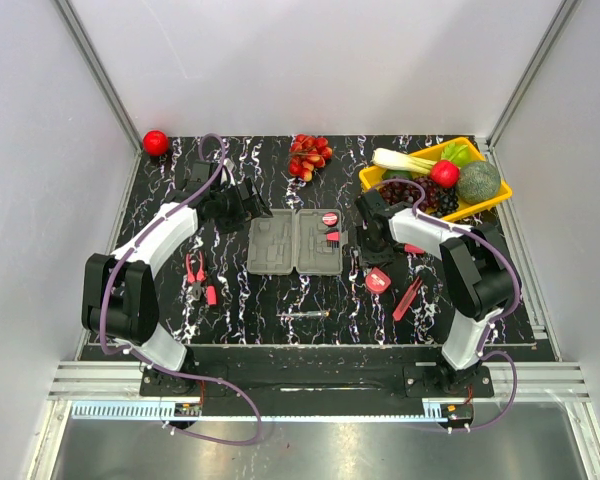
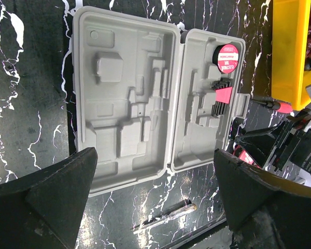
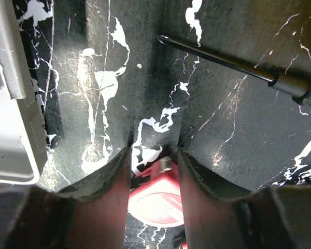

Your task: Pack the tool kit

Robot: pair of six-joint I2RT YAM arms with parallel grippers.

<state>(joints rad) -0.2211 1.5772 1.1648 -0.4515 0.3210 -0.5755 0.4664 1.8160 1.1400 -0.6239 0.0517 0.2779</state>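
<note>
The left claw [image 2: 155, 176] stands wide and empty. The open case [image 2: 129, 98] lies flat below and ahead of it, with a roll [image 2: 227, 56] and hex keys [image 2: 220, 96] in the half to the claw's right. The right claw [image 3: 154, 171] points down, its fingers [image 3: 111, 187] set narrow by the red tape measure [image 3: 155, 202]. Whether they press it cannot be told. The case's edge is to this claw's left, and a screwdriver [image 3: 223, 59] lies ahead to its right.
</note>
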